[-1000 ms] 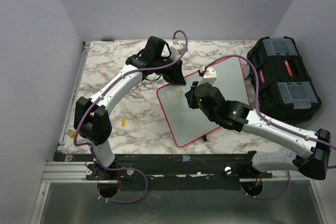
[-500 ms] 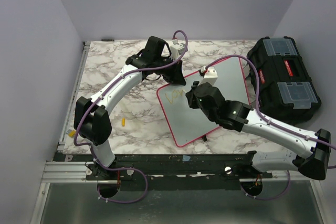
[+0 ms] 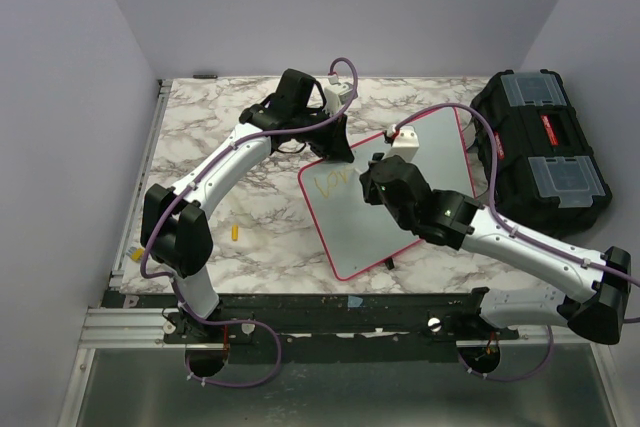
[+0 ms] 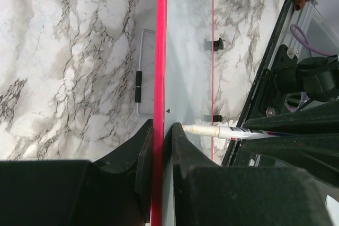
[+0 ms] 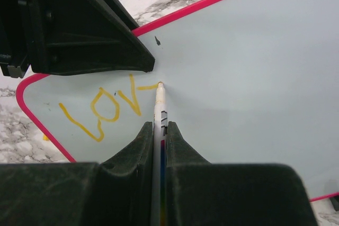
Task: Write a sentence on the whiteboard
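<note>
The whiteboard, glossy white with a pink-red rim, is held tilted over the marble table. My left gripper is shut on its rim at the far left corner. My right gripper is shut on a white marker, whose tip touches the board. The sentence reads "LOV" in yellow-orange, with a short horizontal stroke running to the marker tip; it is faint in the top view. The marker also shows in the left wrist view, beside my left fingers.
A black toolbox with clear lid compartments stands at the right of the table, close to the board's right edge. A small yellow marker cap lies on the marble at left. Two black clips sit on the board's near edge.
My right gripper has moved slightly to the right along the board with the marker, adding a short horizontal stroke after the "V". The left arm has not moved.
</note>
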`<action>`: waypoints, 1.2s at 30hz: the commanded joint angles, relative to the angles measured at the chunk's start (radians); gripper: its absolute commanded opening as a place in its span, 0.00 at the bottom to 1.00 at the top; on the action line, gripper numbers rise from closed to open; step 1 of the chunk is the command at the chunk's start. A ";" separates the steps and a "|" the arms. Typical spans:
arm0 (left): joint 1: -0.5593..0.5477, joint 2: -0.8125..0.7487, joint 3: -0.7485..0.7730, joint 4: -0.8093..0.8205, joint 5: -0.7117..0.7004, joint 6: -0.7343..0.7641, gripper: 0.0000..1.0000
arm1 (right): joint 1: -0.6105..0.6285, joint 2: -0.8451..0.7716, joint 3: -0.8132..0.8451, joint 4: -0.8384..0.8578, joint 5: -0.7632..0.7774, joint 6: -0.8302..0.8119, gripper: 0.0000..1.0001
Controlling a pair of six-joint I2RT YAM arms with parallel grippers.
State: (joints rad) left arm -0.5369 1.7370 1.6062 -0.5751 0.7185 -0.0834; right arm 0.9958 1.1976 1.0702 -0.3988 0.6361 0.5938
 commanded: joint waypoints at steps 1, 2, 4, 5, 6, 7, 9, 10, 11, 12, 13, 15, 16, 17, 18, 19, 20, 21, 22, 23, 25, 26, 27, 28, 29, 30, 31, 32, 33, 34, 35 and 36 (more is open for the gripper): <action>-0.008 -0.042 0.001 0.023 -0.039 0.063 0.00 | -0.015 0.015 0.021 -0.031 0.044 -0.008 0.01; -0.009 -0.041 0.001 0.024 -0.038 0.063 0.00 | -0.017 0.018 0.025 -0.031 0.045 -0.011 0.01; -0.009 -0.040 0.001 0.023 -0.037 0.063 0.00 | -0.019 0.023 0.035 -0.029 0.044 -0.015 0.01; -0.009 -0.040 0.001 0.023 -0.037 0.063 0.00 | -0.018 0.026 0.038 -0.026 0.044 -0.016 0.01; -0.009 -0.040 0.001 0.024 -0.037 0.063 0.00 | -0.018 0.029 0.042 -0.024 0.042 -0.018 0.01; -0.009 -0.038 0.001 0.023 -0.037 0.063 0.00 | -0.018 0.030 0.044 -0.020 0.038 -0.019 0.01; -0.010 -0.039 0.001 0.022 -0.037 0.063 0.00 | -0.020 0.032 0.047 -0.012 0.031 -0.020 0.01; -0.011 -0.037 0.001 0.021 -0.037 0.063 0.00 | -0.020 0.033 0.049 -0.007 0.028 -0.021 0.01; -0.010 -0.038 0.001 0.021 -0.037 0.063 0.00 | -0.020 0.035 0.050 -0.005 0.023 -0.022 0.01; -0.010 -0.038 0.001 0.021 -0.037 0.063 0.00 | -0.020 0.037 0.052 -0.002 0.018 -0.023 0.01; -0.011 -0.038 0.002 0.022 -0.036 0.063 0.00 | -0.019 0.039 0.054 0.001 0.013 -0.024 0.01; -0.009 -0.038 0.003 0.023 -0.036 0.063 0.00 | -0.020 0.046 0.056 0.006 0.002 -0.024 0.01; -0.010 -0.038 0.002 0.023 -0.036 0.063 0.00 | -0.020 0.046 0.056 0.010 -0.004 -0.024 0.01; -0.010 -0.038 0.002 0.023 -0.036 0.063 0.00 | -0.020 0.048 0.055 0.015 -0.013 -0.024 0.01; -0.010 -0.038 0.001 0.023 -0.035 0.063 0.00 | -0.020 0.045 0.051 0.024 -0.022 -0.024 0.01; -0.011 -0.036 0.001 0.022 -0.036 0.063 0.00 | -0.019 0.045 0.048 0.032 -0.032 -0.024 0.01; -0.010 -0.037 0.001 0.022 -0.037 0.065 0.00 | -0.019 0.044 0.045 0.040 -0.039 -0.023 0.01; -0.011 -0.036 0.001 0.023 -0.037 0.065 0.00 | -0.019 0.045 0.043 0.046 -0.048 -0.023 0.01; -0.010 -0.035 0.002 0.022 -0.037 0.065 0.00 | -0.020 0.047 0.043 0.047 -0.053 -0.021 0.01; -0.011 -0.036 0.002 0.021 -0.037 0.064 0.00 | -0.020 0.049 0.043 0.047 -0.056 -0.019 0.01; -0.011 -0.037 0.002 0.022 -0.037 0.065 0.00 | -0.020 0.054 0.039 0.048 -0.066 -0.018 0.01; -0.010 -0.036 0.002 0.023 -0.037 0.065 0.00 | -0.020 0.056 0.037 0.048 -0.072 -0.015 0.01; -0.010 -0.036 0.003 0.023 -0.037 0.064 0.00 | -0.019 0.056 0.034 0.049 -0.076 -0.014 0.01; -0.010 -0.036 0.001 0.023 -0.035 0.063 0.00 | -0.019 0.058 0.030 0.049 -0.083 -0.013 0.01; -0.011 -0.037 0.002 0.023 -0.035 0.063 0.00 | -0.020 0.059 0.026 0.049 -0.087 -0.010 0.01; -0.011 -0.037 0.002 0.023 -0.036 0.063 0.00 | -0.019 0.057 0.019 0.049 -0.091 -0.006 0.01; -0.010 -0.036 0.003 0.023 -0.036 0.063 0.00 | -0.020 0.056 0.014 0.049 -0.094 -0.003 0.01; -0.011 -0.036 0.003 0.023 -0.036 0.063 0.00 | -0.020 0.054 0.007 0.049 -0.098 0.000 0.01; -0.011 -0.036 0.002 0.023 -0.035 0.063 0.00 | -0.020 0.050 0.000 0.049 -0.101 0.003 0.01; -0.011 -0.037 0.003 0.023 -0.036 0.063 0.00 | -0.019 0.048 -0.006 0.048 -0.105 0.008 0.01; -0.010 -0.037 0.002 0.023 -0.035 0.063 0.00 | -0.020 0.044 -0.013 0.049 -0.108 0.010 0.01; -0.010 -0.036 0.003 0.023 -0.035 0.063 0.00 | -0.019 0.040 -0.018 0.049 -0.113 0.012 0.01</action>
State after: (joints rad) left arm -0.5358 1.7370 1.6062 -0.5819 0.7094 -0.0811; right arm 0.9813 1.2240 1.0943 -0.3649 0.5865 0.5789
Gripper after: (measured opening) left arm 0.155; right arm 0.118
